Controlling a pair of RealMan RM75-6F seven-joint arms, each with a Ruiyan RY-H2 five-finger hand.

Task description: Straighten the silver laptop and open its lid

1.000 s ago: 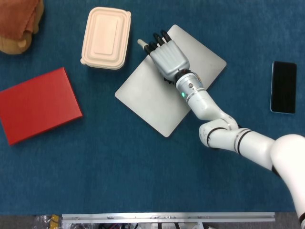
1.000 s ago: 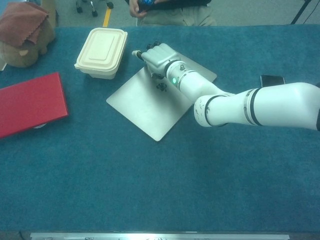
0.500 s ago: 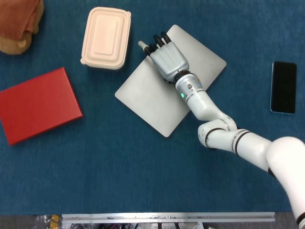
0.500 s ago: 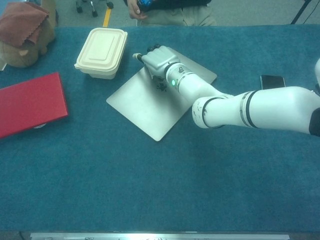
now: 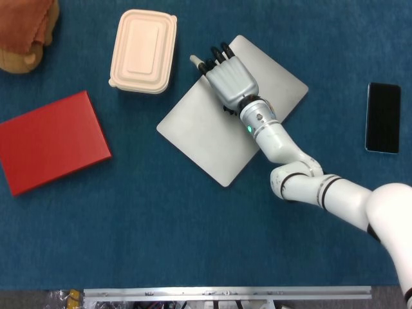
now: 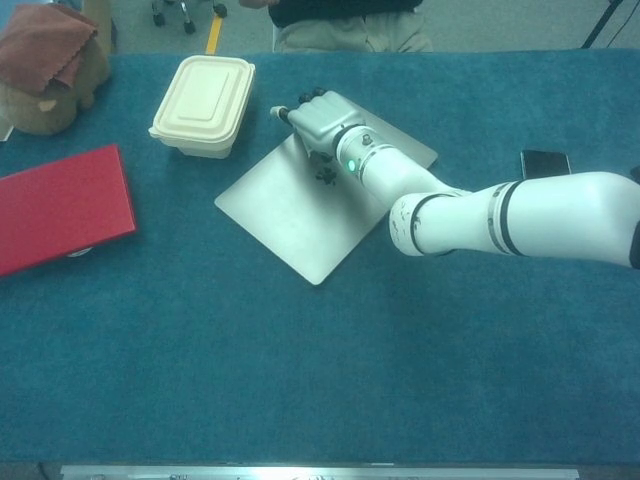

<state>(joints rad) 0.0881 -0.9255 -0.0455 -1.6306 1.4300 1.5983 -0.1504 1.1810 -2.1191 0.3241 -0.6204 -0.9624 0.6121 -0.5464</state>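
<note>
we see the flat silver rectangular laptop (image 5: 225, 122), lid closed, lying skewed on the blue cloth-covered counter (image 5: 193, 238), one corner near the cream lidded plastic food box (image 5: 143, 50). the right hand (image 5: 230, 78) rests palm-down on the lid, dark fingertips (image 5: 215, 56) reaching past the laptop's far edge; we cannot tell whether they hook under it. a red flat rectangular book (image 5: 51, 141) lies to the left, a black phone (image 5: 383, 117) to the right. the left hand is out of view.

Even, bright overhead light in both views; shadows are soft and short. The chest view looks paler and slightly hazy. No glare or motion blur.
</note>
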